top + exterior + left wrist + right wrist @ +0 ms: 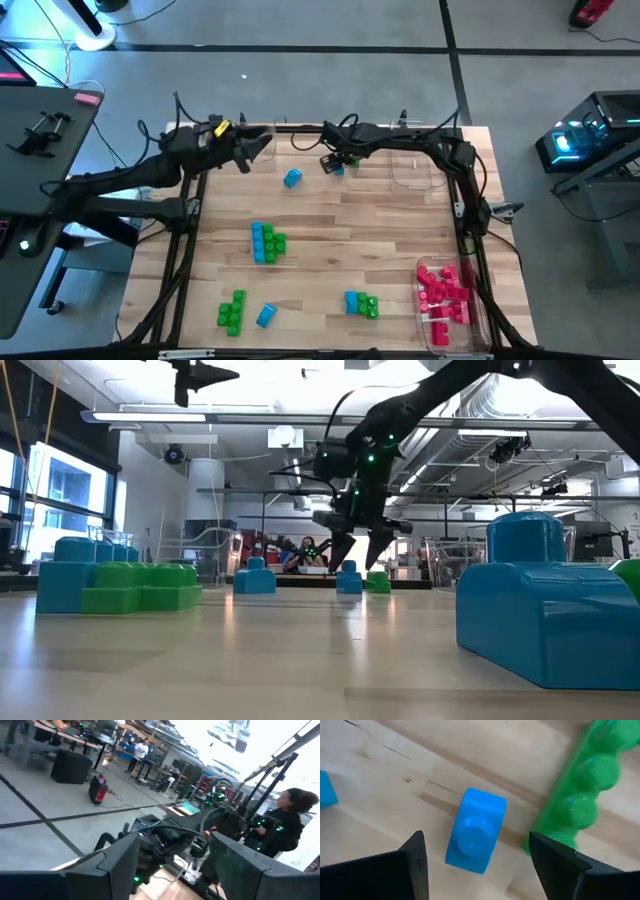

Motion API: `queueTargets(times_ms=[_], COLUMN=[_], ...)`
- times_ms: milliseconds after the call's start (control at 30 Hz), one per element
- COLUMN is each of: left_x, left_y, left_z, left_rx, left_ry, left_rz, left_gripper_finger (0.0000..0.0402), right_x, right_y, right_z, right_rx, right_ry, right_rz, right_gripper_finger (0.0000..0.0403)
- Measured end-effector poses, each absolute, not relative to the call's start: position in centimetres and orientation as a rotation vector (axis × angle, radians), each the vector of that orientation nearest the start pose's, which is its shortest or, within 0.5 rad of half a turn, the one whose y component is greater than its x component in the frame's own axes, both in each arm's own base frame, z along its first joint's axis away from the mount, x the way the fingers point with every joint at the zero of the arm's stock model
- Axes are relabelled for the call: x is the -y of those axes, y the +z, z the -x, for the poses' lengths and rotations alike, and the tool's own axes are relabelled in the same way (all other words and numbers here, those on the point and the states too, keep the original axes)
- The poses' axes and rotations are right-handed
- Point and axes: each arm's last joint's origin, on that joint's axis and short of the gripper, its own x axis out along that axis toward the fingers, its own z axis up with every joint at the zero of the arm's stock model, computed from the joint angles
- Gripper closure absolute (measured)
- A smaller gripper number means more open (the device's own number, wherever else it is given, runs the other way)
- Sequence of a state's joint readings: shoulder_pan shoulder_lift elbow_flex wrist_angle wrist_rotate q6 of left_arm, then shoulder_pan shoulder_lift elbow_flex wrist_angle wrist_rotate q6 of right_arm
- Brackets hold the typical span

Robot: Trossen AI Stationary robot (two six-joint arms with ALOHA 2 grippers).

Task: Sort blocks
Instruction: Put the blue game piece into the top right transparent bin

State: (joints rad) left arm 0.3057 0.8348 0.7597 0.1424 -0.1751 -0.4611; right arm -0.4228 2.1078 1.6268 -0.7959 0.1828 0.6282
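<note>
Low view first: nearest the lens you have a big light blue block [545, 605], glossy moulded plastic, rounded stud on top. Farther left sits a blue-and-green cluster [115, 585]. At the far end the right gripper [360, 550] hangs just above a blue block [349, 578] and a green block [378, 582], fingers spread.

High view: blocks lie scattered on the slatted wood table [320, 250]: a lone blue one [292, 178] at the far side, a blue-green group [266, 242] mid-table, more near the front edge. The red-pink ones [445, 290] fill a clear tray [480, 325] at front right. The left gripper [250, 150] waits over the far left of the table.

Left wrist view: left fingers [120, 857] stand apart, holding nothing; only room and a person beyond.

Right wrist view: fingers [415, 865] open either side of the blue block [476, 831], standing upright, stud toward the camera. Green studded bricks [585, 785] lie just beside it.

Handling: likely light, rigid, slick. Pinch the flat side walls, not the stud. Watch you don't nudge the green neighbour.
</note>
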Motion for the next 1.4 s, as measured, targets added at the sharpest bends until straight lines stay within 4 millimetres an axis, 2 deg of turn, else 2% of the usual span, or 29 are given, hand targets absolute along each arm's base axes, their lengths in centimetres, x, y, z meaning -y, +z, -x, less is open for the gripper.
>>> queueTargets(times_ms=[133, 233, 300, 400, 500, 600, 667, 733, 867, 1000, 1100, 1167, 1267, 1400], left_x=[-7.5, -8.6, -9.1, -9.8, -10.2, -10.6, -10.8, -11.0, -11.2, -11.4, -11.7, -11.9, -12.4, -13.0], left_y=[34.7, 34.8, 34.9, 35.5, 36.1, 36.2, 36.2, 36.1, 35.8, 35.5, 35.1, 34.8, 34.3, 33.6], left_z=[-17.7, -17.3, -17.0, -16.5, -16.1, -15.8, -15.6, -15.5, -15.5, -15.8, -16.2, -16.5, -17.1, -17.9], left_rx=[0.175, 0.180, 0.181, 0.192, 0.198, 0.193, 0.190, 0.182, 0.159, 0.140, 0.122, 0.107, 0.086, 0.073], left_ry=[0.425, 0.394, 0.384, 0.367, 0.345, 0.340, 0.355, 0.368, 0.381, 0.385, 0.389, 0.392, 0.397, 0.399], left_rz=[0.422, 0.406, 0.401, 0.389, 0.364, 0.345, 0.346, 0.351, 0.363, 0.371, 0.381, 0.389, 0.411, 0.439], left_gripper_finger=[0.0174, 0.0174, 0.0174, 0.0174, 0.0174, 0.0174, 0.0174, 0.0174, 0.0174, 0.0174, 0.0174, 0.0174, 0.0174, 0.0174], right_x=[17.6, 17.3, 17.0, 16.6, 16.5, 16.9, 17.3, 17.2, 15.7, 13.4, 11.5, 10.7, 9.8, 9.4], right_y=[16.6, 15.4, 14.8, 14.7, 16.3, 20.8, 23.5, 25.3, 28.4, 27.9, 27.1, 26.4, 26.0, 25.2], right_z=[-39.2, -39.6, -39.9, -40.1, -39.9, -39.2, -37.8, -35.8, -30.5, -24.6, -19.9, -17.7, -15.8, -15.1], right_rx=[-1.112, -1.127, -1.137, -1.133, -1.112, -1.009, -1.014, -1.072, -1.177, -1.203, -1.134, -1.096, -1.036, -1.004], right_ry=[-0.920, -0.932, -0.928, -0.937, -0.953, -0.977, -1.002, -1.043, -1.163, -1.267, -1.348, -1.379, -1.374, -1.322], right_rz=[-0.674, -0.696, -0.693, -0.696, -0.637, -0.557, -0.504, -0.438, -0.382, -0.455, -0.603, -0.669, -0.734, -0.730], right_gripper_finger=[0.0184, 0.0205, 0.0235, 0.0306, 0.0381, 0.0383, 0.0384, 0.0394, 0.0395, 0.0399, 0.0399, 0.0397, 0.0388, 0.0345])
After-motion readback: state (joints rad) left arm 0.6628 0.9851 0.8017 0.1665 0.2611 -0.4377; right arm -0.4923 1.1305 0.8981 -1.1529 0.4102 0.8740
